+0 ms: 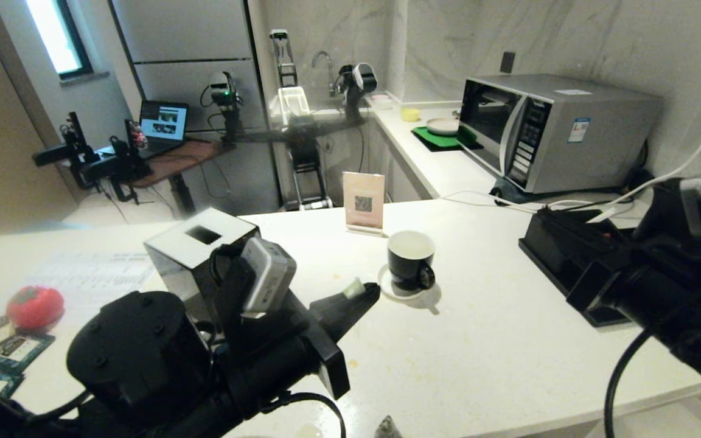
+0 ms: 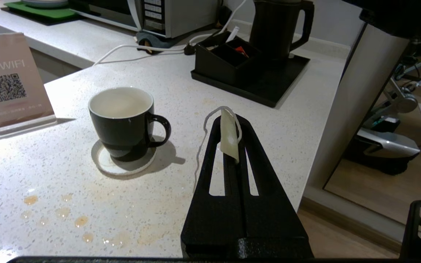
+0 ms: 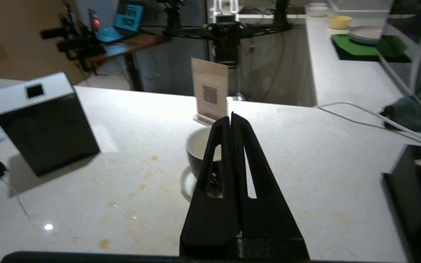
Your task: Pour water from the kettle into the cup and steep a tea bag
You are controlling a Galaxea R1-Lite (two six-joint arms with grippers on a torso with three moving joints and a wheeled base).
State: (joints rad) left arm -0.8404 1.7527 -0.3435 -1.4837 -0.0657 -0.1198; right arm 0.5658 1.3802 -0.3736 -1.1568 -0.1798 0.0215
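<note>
1. Left wrist view: the left gripper is pressed together over the desk, pinching the tea bag's pale tag at its tips; the thin white string loops off the tip and hangs beside the fingers.
2. Just beyond the left gripper stands the cup, black outside and white inside, on a pale round coaster, handle turned toward the gripper.
3. Right wrist view: the right gripper is pressed together and holds nothing; it hangs over the desk with the cup behind its fingers.
4. Further off, the kettle stands upright on a black tray, beside a compartment box; brownish droplets spot the desk.
5. Behind the cup stands a QR-code sign; a microwave sits on the far counter.
</note>
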